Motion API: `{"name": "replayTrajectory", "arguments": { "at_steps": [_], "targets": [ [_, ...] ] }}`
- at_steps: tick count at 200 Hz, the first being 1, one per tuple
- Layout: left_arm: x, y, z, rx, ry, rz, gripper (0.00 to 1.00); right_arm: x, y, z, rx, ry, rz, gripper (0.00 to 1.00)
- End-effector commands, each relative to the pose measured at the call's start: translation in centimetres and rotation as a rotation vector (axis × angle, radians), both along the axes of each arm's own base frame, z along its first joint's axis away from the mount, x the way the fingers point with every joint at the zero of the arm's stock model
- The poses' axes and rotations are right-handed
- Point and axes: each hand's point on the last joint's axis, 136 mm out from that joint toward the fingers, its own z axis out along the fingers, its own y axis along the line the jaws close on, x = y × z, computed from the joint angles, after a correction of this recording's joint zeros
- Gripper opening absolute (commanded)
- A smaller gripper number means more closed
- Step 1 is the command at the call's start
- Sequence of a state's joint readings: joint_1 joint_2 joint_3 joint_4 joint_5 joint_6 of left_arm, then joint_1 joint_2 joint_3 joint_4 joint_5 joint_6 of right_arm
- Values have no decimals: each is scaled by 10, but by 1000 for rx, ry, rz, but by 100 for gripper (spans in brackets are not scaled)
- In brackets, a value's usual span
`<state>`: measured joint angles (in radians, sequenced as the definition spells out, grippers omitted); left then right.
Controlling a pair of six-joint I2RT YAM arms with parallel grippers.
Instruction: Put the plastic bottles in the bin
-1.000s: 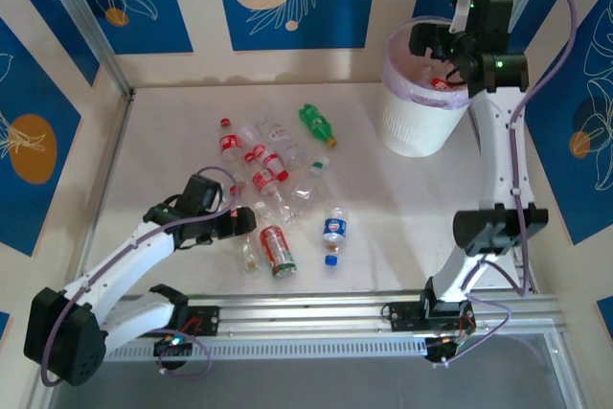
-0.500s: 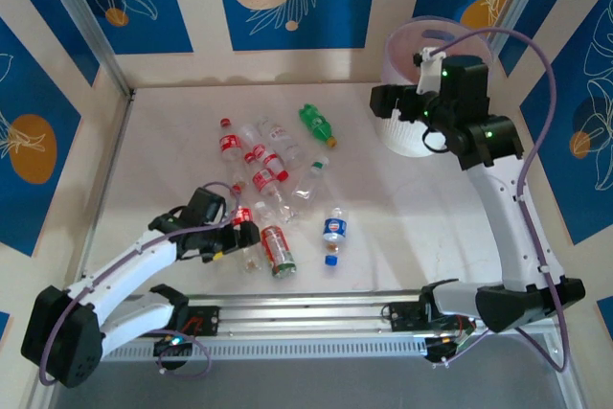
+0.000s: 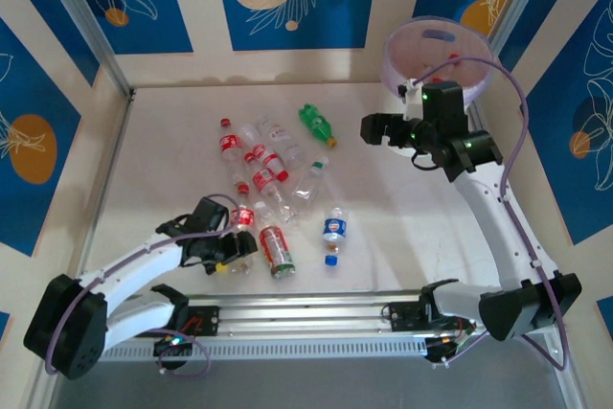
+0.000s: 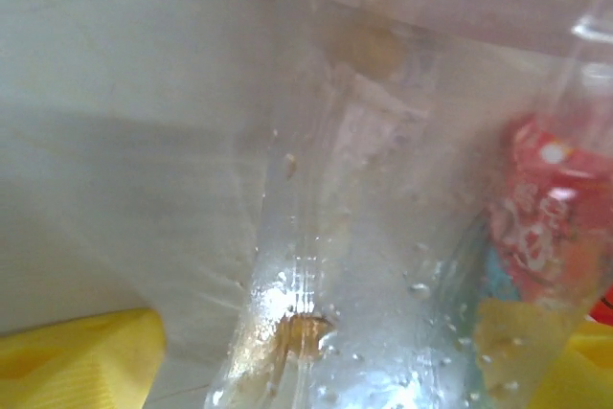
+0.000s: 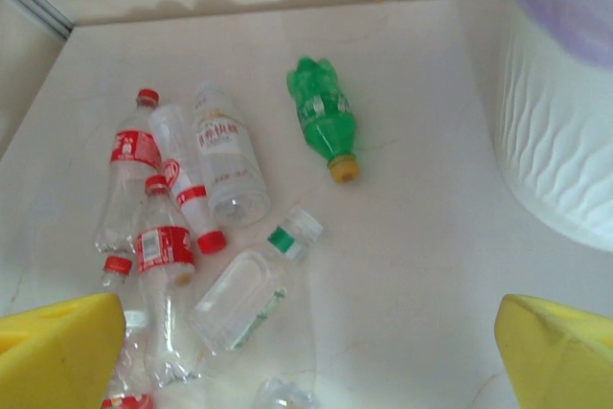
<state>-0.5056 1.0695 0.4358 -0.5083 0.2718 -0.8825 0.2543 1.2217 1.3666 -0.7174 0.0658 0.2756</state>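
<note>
Several plastic bottles (image 3: pixel 259 155) lie scattered mid-table, most with red labels, plus a green one (image 3: pixel 316 124) and a blue-labelled one (image 3: pixel 333 229). My left gripper (image 3: pixel 233 254) is low on the table, its jaws either side of a clear red-labelled bottle (image 3: pixel 243 222). That bottle (image 4: pixel 383 217) is large in the left wrist view, and a gap shows between it and the left yellow finger (image 4: pixel 86 356). The white bin (image 3: pixel 450 31) with a purplish rim stands far right. My right gripper (image 3: pixel 374 129) hangs open and empty left of the bin, above the table.
A red drink can (image 3: pixel 278 249) lies just right of my left gripper. In the right wrist view the green bottle (image 5: pixel 323 112), a clear bottle with a green band (image 5: pixel 244 299) and the bin's wall (image 5: pixel 560 131) show. Blue-patterned walls enclose the table.
My right arm has swung from over the bin down and to the left. My left gripper has moved nearer and lower round the clear bottle, jaws narrowing.
</note>
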Motion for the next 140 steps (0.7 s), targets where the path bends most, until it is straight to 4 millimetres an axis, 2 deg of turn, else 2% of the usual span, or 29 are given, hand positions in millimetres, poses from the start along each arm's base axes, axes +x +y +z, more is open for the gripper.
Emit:
{"name": "replayTrajectory", "arguments": {
  "at_steps": [1,40,70,99,122,140],
  "targets": [
    [1,-9,-7,-27,-5,-30,80,-10,2,-2,43,5,2,99],
    [-1,-5,-15,8,13,-37,69,-19,-2,-19,61,49,-15,99],
    [2,-5,-12,10,-4,-35,60,-29,-4,-38,84,94,-38,99],
    [4,-6,-8,7,-12,-42,59,-37,-3,-54,115,137,-42,99],
    [10,-10,9,1,-45,-71,59,-42,4,-53,160,154,-10,99],
    [19,-12,29,6,-85,-94,58,-46,14,-48,204,152,35,99]
  ]
}}
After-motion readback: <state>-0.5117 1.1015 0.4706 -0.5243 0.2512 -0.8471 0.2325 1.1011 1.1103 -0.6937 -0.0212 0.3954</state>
